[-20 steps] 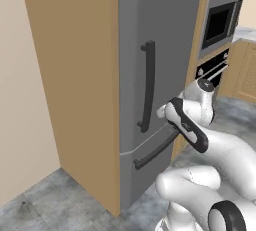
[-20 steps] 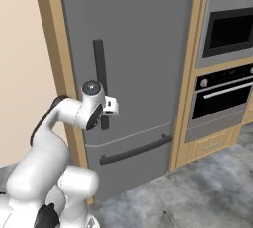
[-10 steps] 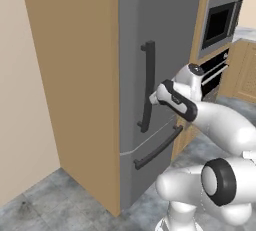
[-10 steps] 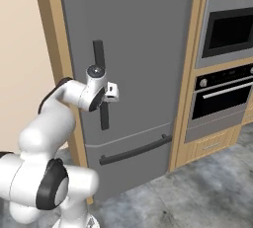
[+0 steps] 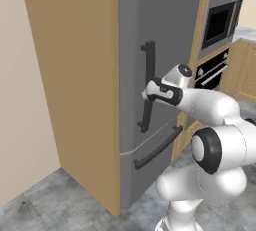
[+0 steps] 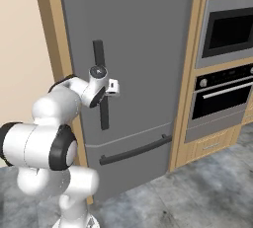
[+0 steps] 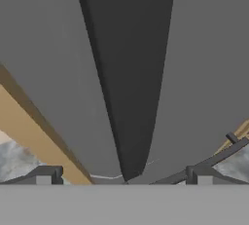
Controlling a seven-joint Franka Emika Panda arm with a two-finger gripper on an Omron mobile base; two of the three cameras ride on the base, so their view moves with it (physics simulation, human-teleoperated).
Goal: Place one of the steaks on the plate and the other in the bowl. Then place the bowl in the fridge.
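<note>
Closer to the door than a second ago, the white arm has swung up and forward, bringing its gripper level with the middle of the fridge's upright handle. Jaws stand fully apart, 1 fingertip at 8 o'clock and the other at 4 o'clock in the hand view, the dark handle bar running between them, nothing grasped. Both fridge doors are shut. At 3 o'clock of the fridge sits the built-in oven.
</note>
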